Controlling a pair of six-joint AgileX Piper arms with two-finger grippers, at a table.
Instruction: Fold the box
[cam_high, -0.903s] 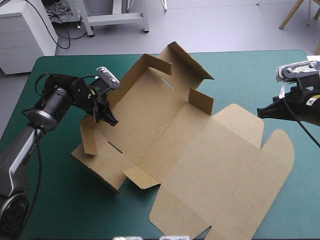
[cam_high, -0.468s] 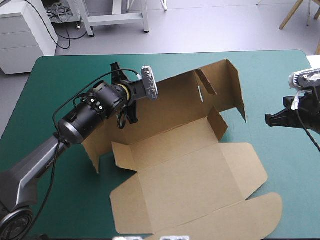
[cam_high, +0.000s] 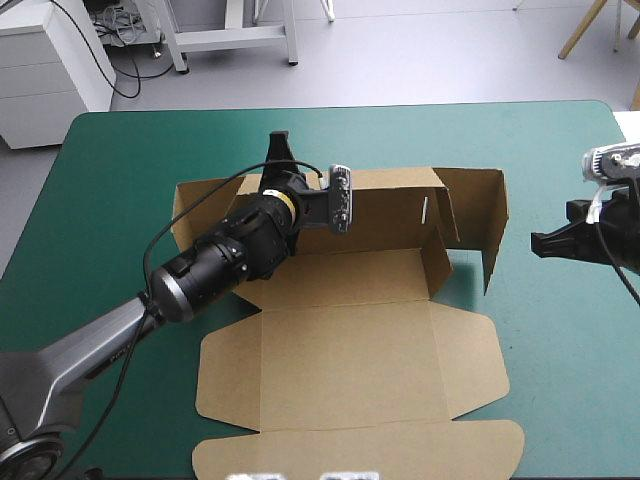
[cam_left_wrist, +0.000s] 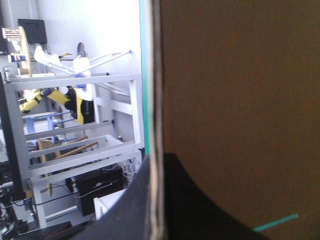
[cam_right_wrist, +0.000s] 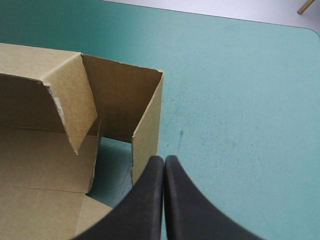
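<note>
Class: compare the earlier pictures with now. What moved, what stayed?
The left gripper, shut on the box at its rear wall, has swung it round from a diagonal to lie square with the table, the lid flat toward the near edge. The right gripper stayed shut at the table's right, clear of the box.

Bright, even light; box (cam_left_wrist: 240, 100) face perhaps shadowed at left wrist.
</note>
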